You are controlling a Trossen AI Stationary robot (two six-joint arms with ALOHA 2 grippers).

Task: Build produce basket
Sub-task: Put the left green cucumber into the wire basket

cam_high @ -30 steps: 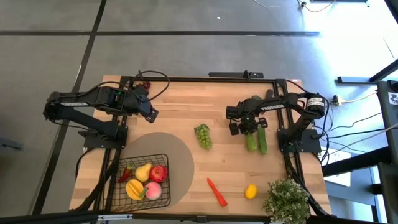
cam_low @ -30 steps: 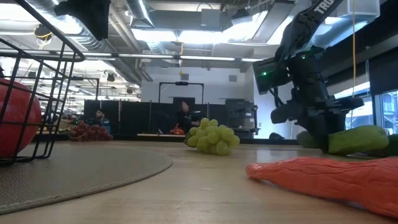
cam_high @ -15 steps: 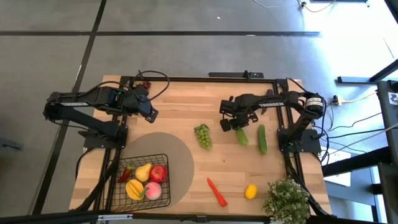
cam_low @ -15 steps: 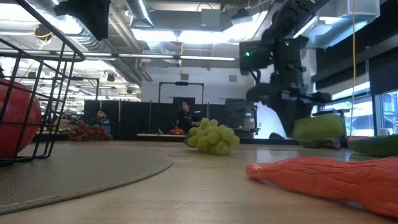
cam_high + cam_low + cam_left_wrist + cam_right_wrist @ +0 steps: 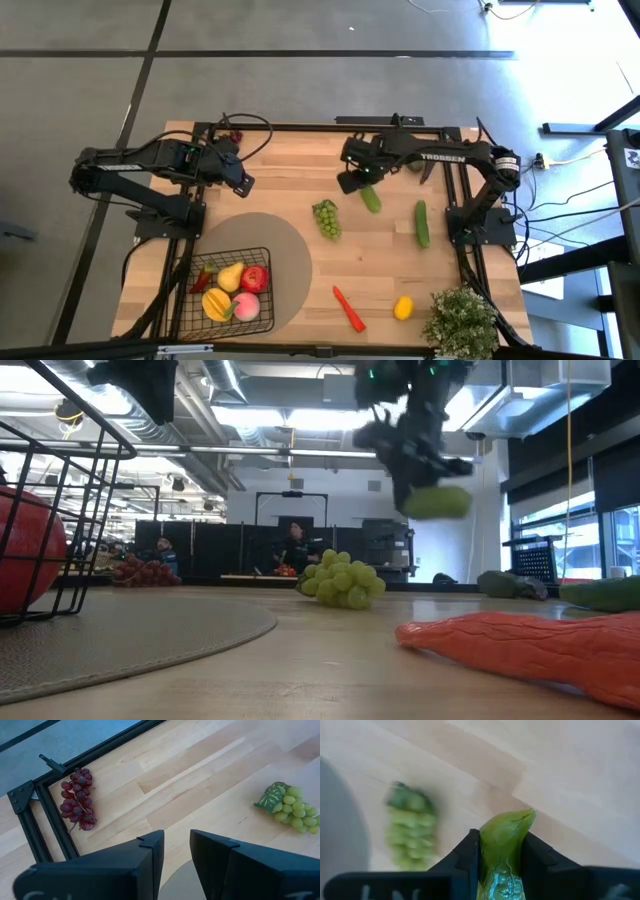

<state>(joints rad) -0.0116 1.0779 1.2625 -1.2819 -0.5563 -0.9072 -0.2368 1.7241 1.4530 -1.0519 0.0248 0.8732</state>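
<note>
The step in hand is judged to be the carry: 1 green cucumber (image 5: 371, 198) is held up off the wooden table (image 5: 290, 170), clamped between the jaws of the right gripper (image 5: 358, 178) by 1 end, its wrinkled, glossy skin and pointed tip seen plainly in the right wrist view (image 5: 501, 851). In the low view it hangs well above the tabletop (image 5: 437, 501). The next move, it is judged, calls for a long sweep across the table to the basket (image 5: 226, 290) at the near left corner, and a release only once the cucumber is over the open top, since the wire sides stand tall.

That basket is a square black cage of thin wire grid, set on a round tan mat (image 5: 280, 245) of woven look. Inside it, smooth rounded toy fruit is already seen: a red apple (image 5: 255, 279), a pink peach (image 5: 246, 308), and yellow pieces (image 5: 222, 296).

Left out on the smooth pale planks are a 2nd green cucumber (image 5: 421, 222), a knobbly bunch of green grapes (image 5: 326, 217), a slim orange-red carrot (image 5: 348, 308), a small lemon (image 5: 403, 308), and purple grapes (image 5: 78, 805) at the far left frame edge.

The left gripper (image 5: 241, 182) is parked near the table's far left, its jaws set slightly apart and holding nothing.
</note>
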